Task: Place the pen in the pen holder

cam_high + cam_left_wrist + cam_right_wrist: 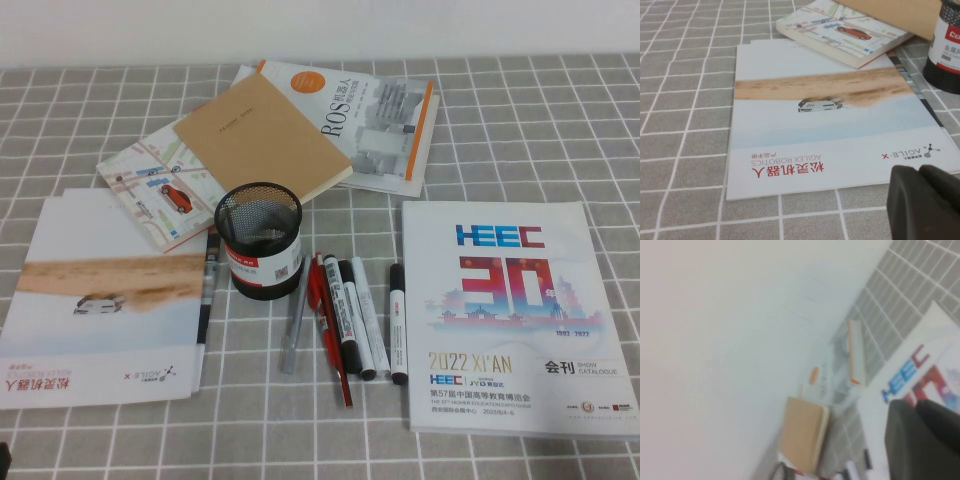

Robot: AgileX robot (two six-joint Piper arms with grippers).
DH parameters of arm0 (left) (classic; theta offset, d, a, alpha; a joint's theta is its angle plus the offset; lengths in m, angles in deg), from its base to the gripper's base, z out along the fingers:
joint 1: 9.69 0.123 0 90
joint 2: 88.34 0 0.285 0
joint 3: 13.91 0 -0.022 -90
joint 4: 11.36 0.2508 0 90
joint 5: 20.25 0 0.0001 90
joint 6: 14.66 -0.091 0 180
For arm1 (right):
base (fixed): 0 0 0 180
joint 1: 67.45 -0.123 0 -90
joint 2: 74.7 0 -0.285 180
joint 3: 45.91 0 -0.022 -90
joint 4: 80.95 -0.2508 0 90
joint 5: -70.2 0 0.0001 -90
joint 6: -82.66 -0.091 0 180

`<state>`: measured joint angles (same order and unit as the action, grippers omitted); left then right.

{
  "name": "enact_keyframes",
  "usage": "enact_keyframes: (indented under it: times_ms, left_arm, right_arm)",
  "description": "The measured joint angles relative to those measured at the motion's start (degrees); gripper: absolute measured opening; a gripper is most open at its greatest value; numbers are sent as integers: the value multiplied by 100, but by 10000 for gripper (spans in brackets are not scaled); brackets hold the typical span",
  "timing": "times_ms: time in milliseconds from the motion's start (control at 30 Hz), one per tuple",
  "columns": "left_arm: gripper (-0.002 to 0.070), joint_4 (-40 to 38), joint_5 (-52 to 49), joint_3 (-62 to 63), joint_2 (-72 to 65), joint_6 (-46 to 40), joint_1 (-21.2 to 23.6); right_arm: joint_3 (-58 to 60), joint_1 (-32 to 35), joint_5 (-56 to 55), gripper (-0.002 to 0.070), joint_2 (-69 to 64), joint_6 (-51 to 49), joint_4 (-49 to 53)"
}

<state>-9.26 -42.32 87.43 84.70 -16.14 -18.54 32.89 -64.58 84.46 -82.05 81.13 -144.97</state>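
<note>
The pen holder (258,240), a black mesh cup with a red-and-white label, stands mid-table; its base shows in the left wrist view (946,50). Just right of it lie three white markers with black caps. The leftmost one (345,315) bears dark print; two more (368,320) (398,322) lie beside it. Neither gripper shows in the high view. My left gripper (921,170) is shut and empty, low over the near edge of the AgileX brochure (815,130). My right gripper (916,404) is shut and empty, raised above the HEEC catalogue (920,370).
Red pens (325,330) and a slim grey pen (294,330) lie between the holder and the markers. A dark pen (209,290) lies by the brochure (105,300). A brown notebook (262,135), a map book (150,185), a ROS book (375,120) and the HEEC catalogue (510,310) surround them.
</note>
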Motion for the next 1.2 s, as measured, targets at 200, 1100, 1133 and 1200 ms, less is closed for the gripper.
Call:
enact_keyframes:
  times_ms: [200, 1100, 1133, 1200]
  left_arm:
    - [-3, 0, 0, 0, 0, 0, 0]
    - [-3, 0, 0, 0, 0, 0, 0]
    - [-3, 0, 0, 0, 0, 0, 0]
    - [-3, 0, 0, 0, 0, 0, 0]
  right_arm:
    - [0, 0, -67, -13, 0, -9, -282]
    - [-5141, -254, 4740, -13, -5434, 2036, 2700]
    - [-5292, -422, 4852, -13, -5735, 1970, 2846]
    - [-5557, -885, 4923, -13, -6242, 1730, 3239]
